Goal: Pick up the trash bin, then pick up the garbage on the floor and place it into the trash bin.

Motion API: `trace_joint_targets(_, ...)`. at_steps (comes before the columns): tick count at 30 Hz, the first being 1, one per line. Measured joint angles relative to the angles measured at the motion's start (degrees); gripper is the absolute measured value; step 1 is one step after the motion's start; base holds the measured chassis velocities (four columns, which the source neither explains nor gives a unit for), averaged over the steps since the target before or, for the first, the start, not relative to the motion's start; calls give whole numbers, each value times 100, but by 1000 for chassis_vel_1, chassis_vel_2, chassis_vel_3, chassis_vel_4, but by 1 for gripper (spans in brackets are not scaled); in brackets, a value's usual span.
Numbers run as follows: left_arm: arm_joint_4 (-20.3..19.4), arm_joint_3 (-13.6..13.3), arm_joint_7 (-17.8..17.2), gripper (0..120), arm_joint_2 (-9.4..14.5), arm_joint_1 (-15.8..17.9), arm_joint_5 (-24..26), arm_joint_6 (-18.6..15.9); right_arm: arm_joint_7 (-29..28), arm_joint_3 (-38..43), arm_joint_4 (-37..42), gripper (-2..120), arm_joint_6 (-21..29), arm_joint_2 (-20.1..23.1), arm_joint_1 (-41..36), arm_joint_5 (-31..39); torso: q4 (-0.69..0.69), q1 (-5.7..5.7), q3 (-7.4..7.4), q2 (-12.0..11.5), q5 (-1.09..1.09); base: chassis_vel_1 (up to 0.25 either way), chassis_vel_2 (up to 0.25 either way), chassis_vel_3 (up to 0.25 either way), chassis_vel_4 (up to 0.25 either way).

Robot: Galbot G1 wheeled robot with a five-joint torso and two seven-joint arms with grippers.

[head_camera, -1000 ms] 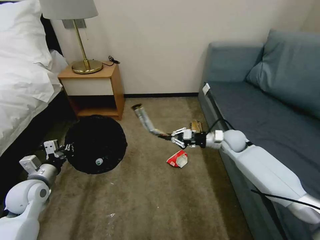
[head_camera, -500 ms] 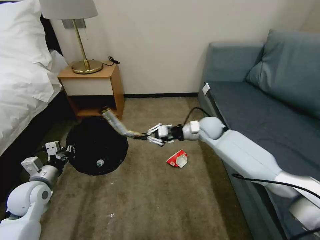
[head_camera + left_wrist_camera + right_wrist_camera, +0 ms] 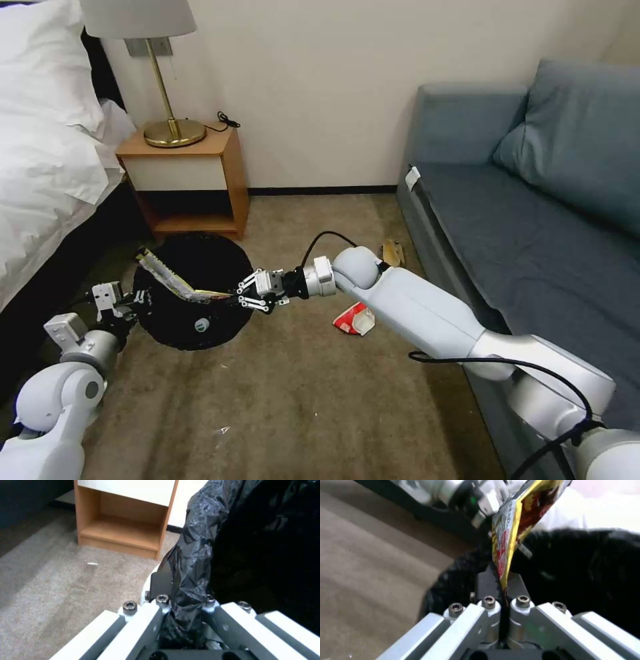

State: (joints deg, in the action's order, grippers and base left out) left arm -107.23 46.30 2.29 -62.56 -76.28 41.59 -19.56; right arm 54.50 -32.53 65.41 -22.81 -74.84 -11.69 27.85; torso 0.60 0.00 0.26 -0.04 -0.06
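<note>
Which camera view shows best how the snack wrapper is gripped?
The right wrist view: the snack wrapper sits pinched between closed jaws. The head view shows it whole over the trash bin. The left wrist view shows bin liner.

You have one trash bin [image 3: 193, 293], lined in black, beside the nightstand [image 3: 190, 180]. You can count at least four pieces of garbage: one white-and-green piece inside the bin, one snack wrapper [image 3: 170, 280] over the bin's mouth, one red-and-white packet [image 3: 355, 319] on the carpet to the bin's right, and one brown piece [image 3: 393, 253] farther right, against the sofa [image 3: 533, 220]. You have two grippers: the left gripper [image 3: 130, 301] at the bin's rim, the right gripper [image 3: 250, 299] at the wrapper. One lamp [image 3: 163, 80] stands on the one nightstand.
</note>
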Motion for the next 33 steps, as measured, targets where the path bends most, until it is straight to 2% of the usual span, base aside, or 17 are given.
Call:
trace_joint_targets(7, -112, -1, 1, 1, -14, -80, -9, -6, 27, 74, -500, 0, -114, -142, 83, -202, 0, 0, 0, 0, 0, 0, 0, 0, 0)
trace_joint_targets(14, -162, 4, -13, 1, -10, -99, -3, -17, -5, 71, -570, 0, -175, -153, 70, -388, 0, 0, 0, 0, 0, 0, 0, 0, 0)
trace_joint_targets(21, -216, 9, -22, 1, -14, -136, 5, -35, -143, 76, -849, 0, -456, -229, 40, -762, 0, 0, 0, 0, 0, 0, 0, 0, 0)
trace_joint_targets(22, -219, 9, -23, 1, -15, -141, 6, -40, -158, 75, -877, 2, -486, -241, 37, -790, 0, 0, 0, 0, 0, 0, 0, 0, 0)
trace_joint_targets(23, -221, 13, -24, 1, -13, -146, 8, -46, -216, 64, -911, 10, -517, -270, 31, -824, 0, 0, 0, 0, 0, 0, 0, 0, 0)
trace_joint_targets(24, -221, 13, -24, 1, -13, -146, 8, -46, -216, 64, -911, 10, -517, -270, 31, -824, 0, 0, 0, 0, 0, 0, 0, 0, 0)
trace_joint_targets(26, -221, 15, -28, 1, -11, -135, 10, -54, -259, 38, -916, 22, -522, -303, 46, -797, -1, 0, 0, 0, 0, 0, 0, 0, 0)
trace_joint_targets(29, -221, 8, -32, 1, -12, -123, 12, -59, -258, 38, -919, 25, -524, -316, 68, -780, -1, 0, 0, 0, 0, 0, 0, 0, 0)
trace_joint_targets(31, -206, -33, -31, 1, -18, -85, 17, -74, -312, 33, -919, 38, -526, -348, 138, -703, 0, 0, 0, 0, 0, 0, 0, 0, 0)
trace_joint_targets(32, -206, -33, -31, 1, -18, -85, 17, -74, -312, 33, -919, 38, -526, -348, 138, -703, 0, 0, 0, 0, 0, 0, 0, 0, 0)
trace_joint_targets(33, -188, -47, -33, 1, -21, -62, 18, -82, -367, 37, -933, 47, -529, -369, 164, -628, 0, 0, 0, 0, 0, 0, 0, 0, 0)
